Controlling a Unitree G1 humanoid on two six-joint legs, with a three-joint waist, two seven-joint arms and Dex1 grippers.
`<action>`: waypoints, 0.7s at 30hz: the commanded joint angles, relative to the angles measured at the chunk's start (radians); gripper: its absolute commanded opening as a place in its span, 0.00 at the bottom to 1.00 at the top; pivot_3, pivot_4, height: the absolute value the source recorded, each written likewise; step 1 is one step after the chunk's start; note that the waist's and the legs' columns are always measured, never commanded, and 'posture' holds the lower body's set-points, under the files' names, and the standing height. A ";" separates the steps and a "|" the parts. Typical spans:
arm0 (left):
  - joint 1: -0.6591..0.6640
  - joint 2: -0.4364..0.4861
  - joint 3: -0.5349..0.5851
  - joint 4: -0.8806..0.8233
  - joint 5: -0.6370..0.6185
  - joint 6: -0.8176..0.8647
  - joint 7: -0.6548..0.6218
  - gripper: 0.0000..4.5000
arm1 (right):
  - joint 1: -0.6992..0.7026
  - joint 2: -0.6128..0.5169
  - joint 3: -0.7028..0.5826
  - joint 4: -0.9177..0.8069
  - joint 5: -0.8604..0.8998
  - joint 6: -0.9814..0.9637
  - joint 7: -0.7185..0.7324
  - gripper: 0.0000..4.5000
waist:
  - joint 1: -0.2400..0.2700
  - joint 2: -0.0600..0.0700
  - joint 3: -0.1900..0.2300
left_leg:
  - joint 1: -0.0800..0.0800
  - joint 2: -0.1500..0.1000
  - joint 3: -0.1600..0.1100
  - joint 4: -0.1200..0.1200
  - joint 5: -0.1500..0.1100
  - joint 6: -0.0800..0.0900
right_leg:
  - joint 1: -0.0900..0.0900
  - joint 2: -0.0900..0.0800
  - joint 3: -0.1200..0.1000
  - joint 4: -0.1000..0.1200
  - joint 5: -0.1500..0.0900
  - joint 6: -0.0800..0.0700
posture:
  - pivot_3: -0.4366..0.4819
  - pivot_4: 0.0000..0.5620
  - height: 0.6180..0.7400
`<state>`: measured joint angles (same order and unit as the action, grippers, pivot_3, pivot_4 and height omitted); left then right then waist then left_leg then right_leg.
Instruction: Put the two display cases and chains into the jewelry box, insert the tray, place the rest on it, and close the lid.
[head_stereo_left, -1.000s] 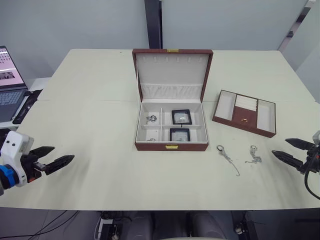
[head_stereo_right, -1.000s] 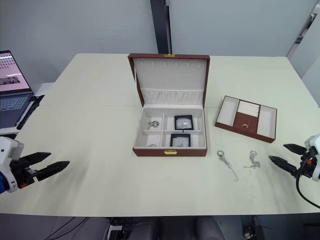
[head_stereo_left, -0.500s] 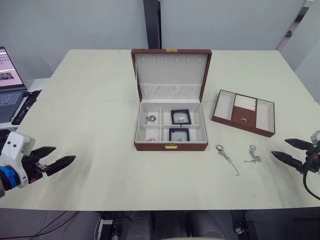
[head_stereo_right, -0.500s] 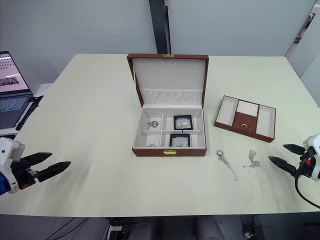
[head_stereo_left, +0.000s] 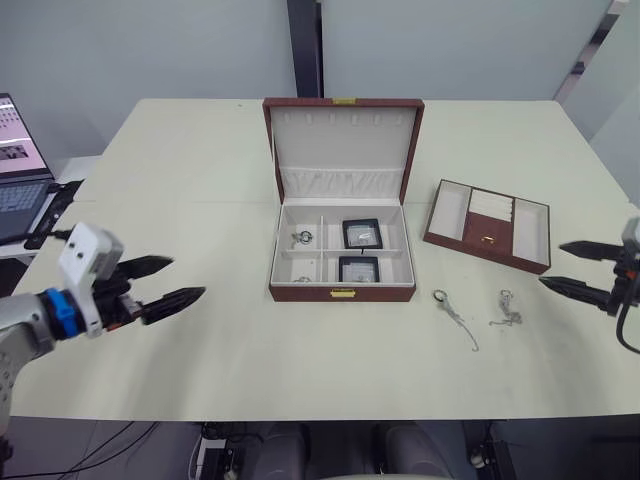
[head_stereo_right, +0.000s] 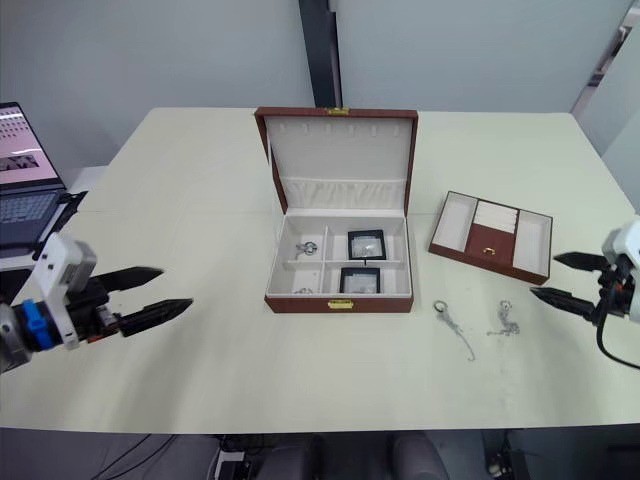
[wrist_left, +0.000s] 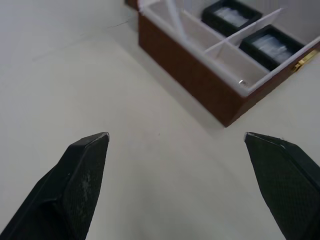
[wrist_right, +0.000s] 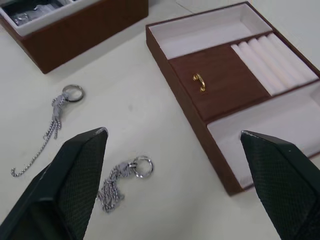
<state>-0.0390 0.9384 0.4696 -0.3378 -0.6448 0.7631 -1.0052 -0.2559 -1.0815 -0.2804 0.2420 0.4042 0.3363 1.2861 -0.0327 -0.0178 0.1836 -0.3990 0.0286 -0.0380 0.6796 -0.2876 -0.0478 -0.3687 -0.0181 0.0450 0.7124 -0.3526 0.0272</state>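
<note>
Lifting the tray (head_stereo_left: 487, 226) comes next — it sits just right of the open jewelry box (head_stereo_left: 343, 262), both display cases already inside. Grip its small gold handle (wrist_right: 199, 82), keep it level. Right gripper (head_stereo_left: 577, 268) hovers nearby, fingers spread; left gripper (head_stereo_left: 168, 282) likewise spread.

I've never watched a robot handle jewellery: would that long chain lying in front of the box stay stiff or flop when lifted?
The long chain would probably flop: it lies in loose curves of fine links. It looks light, so it may swing from its ring. The open right hand could find it slippery against the flat table.
</note>
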 joint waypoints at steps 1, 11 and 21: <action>-0.087 -0.005 -0.094 -0.058 -0.052 0.008 -0.011 1.00 | -0.116 -0.022 0.080 0.063 -0.046 -0.008 0.044 1.00 | -0.001 0.000 0.000 | 0.000 0.000 0.000 0.000 0.000 0.000 | 0.000 0.000 0.000 0.000 0.000 0.000 | 0.48 0.27 1.00; -0.404 -0.184 -0.451 -0.002 0.041 -0.155 -0.058 1.00 | -0.430 0.047 0.326 0.431 -0.286 -0.221 0.093 1.00 | 0.000 0.000 0.000 | 0.000 -0.001 0.002 0.001 0.000 0.000 | -0.001 0.000 0.001 0.000 0.000 0.000 | 0.48 0.27 1.00; -0.517 -0.346 -0.613 0.110 0.133 -0.320 -0.120 1.00 | -0.600 0.145 0.418 0.760 -0.444 -0.381 0.055 1.00 | -0.002 0.000 0.000 | 0.000 0.000 0.007 0.001 0.002 -0.004 | -0.001 0.000 0.002 0.000 0.000 0.000 | 0.48 0.27 1.00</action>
<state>-0.5372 0.6019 -0.1396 -0.2225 -0.5215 0.4735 -1.1230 -0.8332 -0.9314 0.1430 0.9704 -0.0247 -0.0147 1.3501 -0.0347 -0.0175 0.1838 -0.3993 0.0287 -0.0312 0.6811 -0.2853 -0.0518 -0.3700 -0.0180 0.0469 0.7128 -0.3525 0.0272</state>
